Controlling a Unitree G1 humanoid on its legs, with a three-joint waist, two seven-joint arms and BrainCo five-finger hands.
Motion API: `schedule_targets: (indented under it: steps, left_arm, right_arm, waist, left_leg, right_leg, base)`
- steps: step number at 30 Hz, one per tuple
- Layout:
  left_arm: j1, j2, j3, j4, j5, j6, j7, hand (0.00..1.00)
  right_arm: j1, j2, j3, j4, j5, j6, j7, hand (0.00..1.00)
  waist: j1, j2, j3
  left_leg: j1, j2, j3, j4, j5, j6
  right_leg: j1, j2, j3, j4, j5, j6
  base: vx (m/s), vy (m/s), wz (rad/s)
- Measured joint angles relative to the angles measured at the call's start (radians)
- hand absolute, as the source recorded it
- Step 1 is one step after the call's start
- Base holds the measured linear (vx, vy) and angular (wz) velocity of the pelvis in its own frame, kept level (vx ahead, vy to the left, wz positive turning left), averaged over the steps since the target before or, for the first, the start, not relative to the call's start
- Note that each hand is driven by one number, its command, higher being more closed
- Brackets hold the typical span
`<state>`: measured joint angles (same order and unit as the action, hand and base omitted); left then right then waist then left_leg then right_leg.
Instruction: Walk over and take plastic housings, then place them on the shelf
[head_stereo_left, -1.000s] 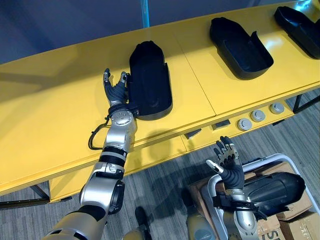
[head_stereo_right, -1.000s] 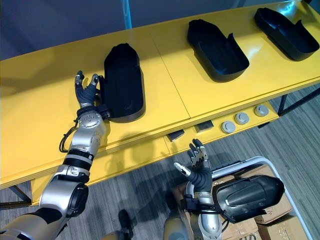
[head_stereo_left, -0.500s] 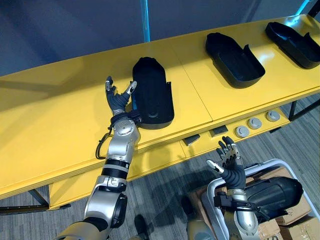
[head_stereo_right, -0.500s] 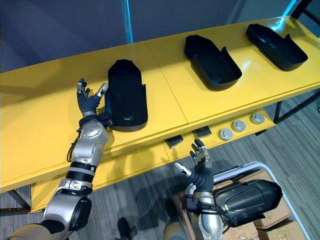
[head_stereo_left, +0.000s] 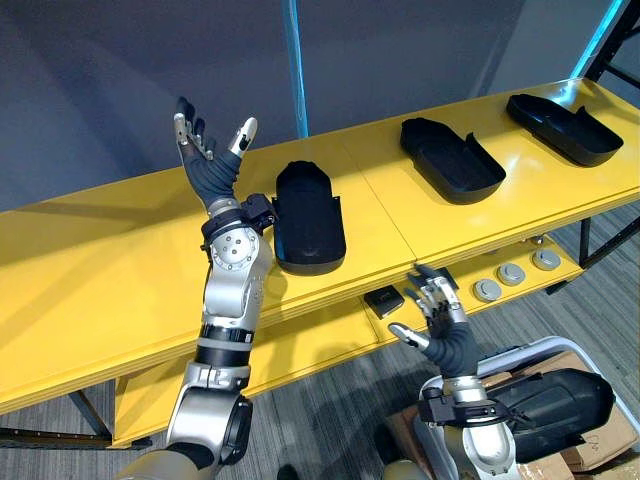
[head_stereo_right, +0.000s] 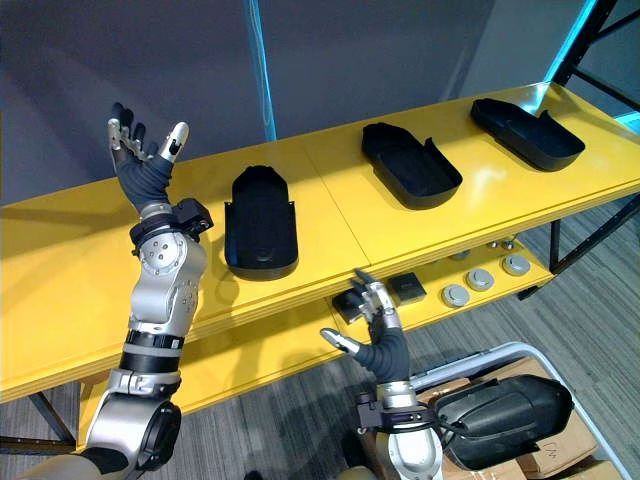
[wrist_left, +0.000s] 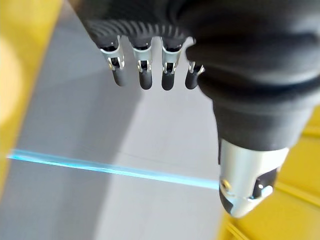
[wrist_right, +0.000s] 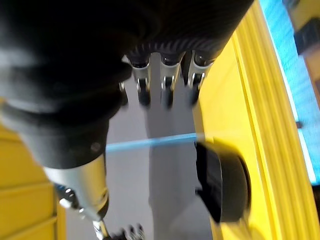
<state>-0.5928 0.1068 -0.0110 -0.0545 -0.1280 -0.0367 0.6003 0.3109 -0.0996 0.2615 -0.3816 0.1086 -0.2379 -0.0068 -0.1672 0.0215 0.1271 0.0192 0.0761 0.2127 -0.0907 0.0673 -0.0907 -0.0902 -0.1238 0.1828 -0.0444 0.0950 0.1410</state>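
Empty-handed at the yellow shelf (head_stereo_left: 100, 260), with the next pick lying low.
The left hand (head_stereo_left: 210, 160) hangs raised above the shelf, fingers spread and holding nothing, near the nearest housing (head_stereo_left: 308, 215) but clear of it. The right hand (head_stereo_left: 440, 325) is spread and empty too, below the shelf edge, near the low housing (head_stereo_left: 555, 400). I'd say that long, smooth shell wants only the right hand. It should then land on the bare stretch to the left, apart from the nearest housing.
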Motion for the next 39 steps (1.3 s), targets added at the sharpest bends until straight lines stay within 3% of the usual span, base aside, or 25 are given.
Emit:
schedule_targets:
  steps: [5,7,10,18,22,28,39]
  left_arm:
    - [0.398,-0.083,-0.067,-0.265,0.16,-0.056,-0.039,0.0]
    - [0.575,-0.097,-0.088,-0.329,0.188,-0.088,-0.05,0.0]
    - [0.708,-0.097,-0.094,-0.373,0.212,-0.127,-0.065,0.0]
    - [0.872,-0.096,-0.051,-0.375,0.178,-0.188,-0.094,0.0]
    - [0.914,-0.096,-0.045,-0.352,0.129,-0.204,-0.119,0.0]
    - [0.921,-0.097,-0.051,-0.308,0.071,-0.205,-0.157,0.0]
    - [0.909,-0.111,-0.051,-0.298,0.055,-0.205,-0.154,0.0]
  right_arm:
    - [-0.085,0.009,0.045,0.169,-0.043,-0.002,0.005,1.0]
    - [-0.172,0.04,0.045,0.266,-0.056,-0.003,-0.035,1.0]
    - [-0.277,0.063,0.044,0.363,-0.106,-0.003,-0.085,1.0]
    - [-0.508,0.105,-0.005,0.536,-0.168,0.0,-0.232,1.0]
    - [-0.574,0.113,-0.028,0.561,-0.198,0.004,-0.286,1.0]
    - [-0.592,0.131,-0.087,0.567,-0.242,0.049,-0.365,1.0]
    - [-0.649,0.164,-0.209,0.571,-0.315,0.089,-0.497,1.0]
  waist:
    - [0.049,0.009,-0.035]
    - [0.075,0.008,-0.046]
    - [0.118,0.007,-0.047]
    - [0.181,0.0,-0.03]
    - [0.198,-0.006,-0.002]
    - [0.207,-0.017,0.026]
    - [0.206,-0.02,0.091]
  left_leg:
    - [-0.005,0.0,-0.008,0.0,0.0,0.0]
    - [-0.034,-0.001,-0.033,0.0,0.007,-0.004]
    - [-0.058,-0.002,-0.076,0.0,0.022,-0.004]
    - [-0.106,-0.005,-0.158,0.0,0.051,-0.005]
    - [-0.123,-0.007,-0.167,0.0,0.053,-0.008]
    - [-0.15,-0.007,-0.195,0.0,0.061,-0.005]
    - [-0.175,-0.008,-0.217,0.0,0.069,-0.006]
  right_leg:
    - [-0.001,-0.001,-0.008,0.002,-0.003,-0.004]
    - [-0.014,-0.005,-0.035,0.003,-0.004,-0.004]
    - [-0.014,-0.01,-0.078,0.003,-0.004,-0.006]
    - [-0.013,-0.017,-0.165,0.004,-0.008,-0.012]
    - [-0.026,-0.02,-0.174,0.01,-0.012,-0.015]
    - [-0.037,-0.02,-0.206,0.011,-0.013,-0.02]
    - [-0.051,-0.021,-0.227,0.016,-0.017,-0.022]
  base:
    - [0.01,0.014,0.05]
    - [-0.02,0.009,0.33]
    - [-0.01,0.004,0.44]
    - [-0.02,0.01,0.32]
    - [-0.02,0.014,0.1]
    - [0.02,0.012,0.12]
    - [0.02,0.009,0.05]
